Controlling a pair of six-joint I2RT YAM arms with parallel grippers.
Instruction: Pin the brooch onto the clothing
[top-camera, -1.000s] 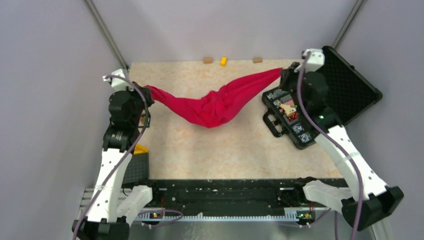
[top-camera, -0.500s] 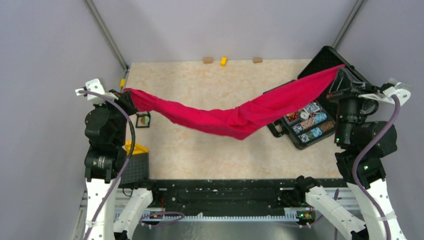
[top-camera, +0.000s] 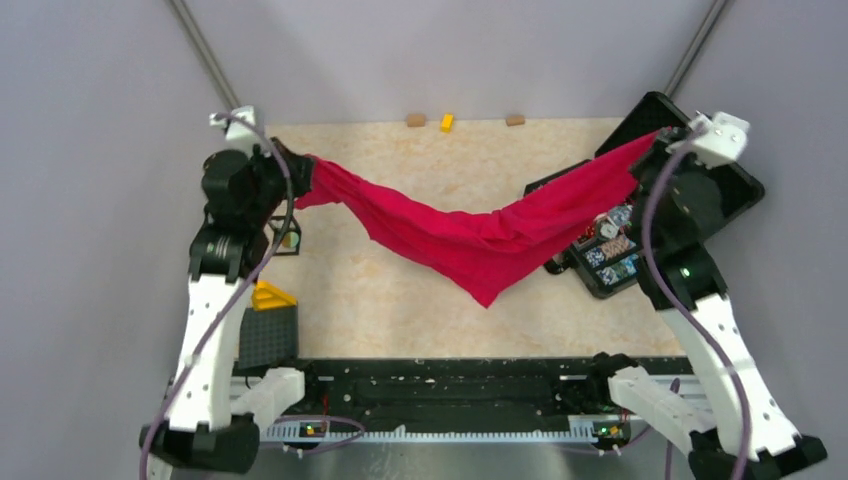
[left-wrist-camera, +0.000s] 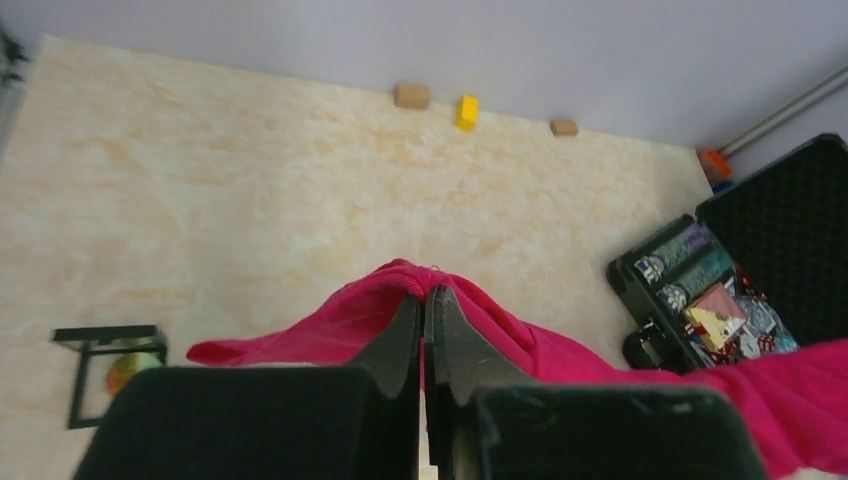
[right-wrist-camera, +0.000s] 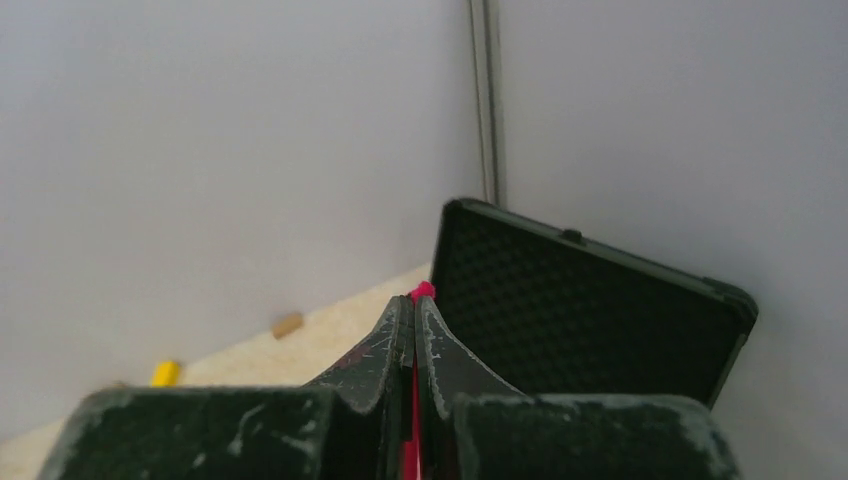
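Red soft cloth hangs in the air. The T-shirt (top-camera: 470, 245) is held up between the two hands and sags in the middle like a hammock, dipping toward the worktop (top-camera: 400, 310). The left hand (top-camera: 298, 172) is pinched tight on one end of the shirt. The right hand (top-camera: 652, 142) is pinched tight on the other end, up over the black case (top-camera: 605, 262) full of trinkets. The brooch (top-camera: 289, 240) is not on the shirt yet. It sits on the worktop inside a little black frame (left-wrist-camera: 105, 335), close to the left arm.

I think the shirt is light and floppy. It will fold and bunch up by itself, so it is best held by its edges and laid out flat before any pinning. The brooch looks tiny, hard and light. It could slip away easily, so I would take it by its rim with just the very tips of one hand.
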